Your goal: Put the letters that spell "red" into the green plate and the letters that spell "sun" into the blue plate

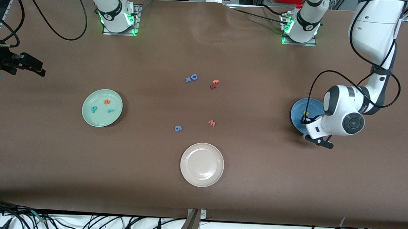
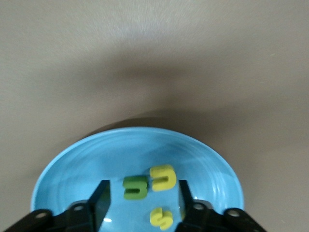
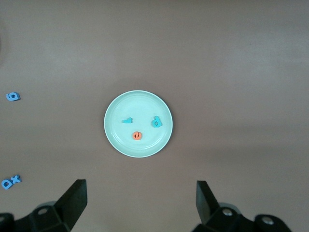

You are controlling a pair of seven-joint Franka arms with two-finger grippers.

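Note:
The green plate (image 1: 98, 119) lies toward the right arm's end of the table and holds the orange e (image 1: 106, 101), the teal d (image 1: 93, 108) and the teal r (image 1: 111, 110). From well above, the right wrist view shows that plate (image 3: 113, 140) with the e (image 3: 137, 135), d (image 3: 156, 122) and r (image 3: 127, 121). My right gripper (image 1: 39, 68) (image 3: 141, 198) waits open and holds nothing. The blue plate (image 1: 297, 112) (image 2: 145, 150) holds the green n (image 2: 135, 187), yellow u (image 2: 163, 177) and yellow s (image 2: 161, 218). My left gripper (image 1: 305, 121) (image 2: 143, 200) hangs low over it, open, its fingers on either side of the n and u without touching them.
A beige plate (image 1: 202, 164) sits nearest the front camera at mid-table. Loose letters lie in the middle: a blue D with x (image 1: 191, 77), a red and orange pair (image 1: 214, 83), a red-pink w (image 1: 212, 123) and a blue 6 (image 1: 178, 128).

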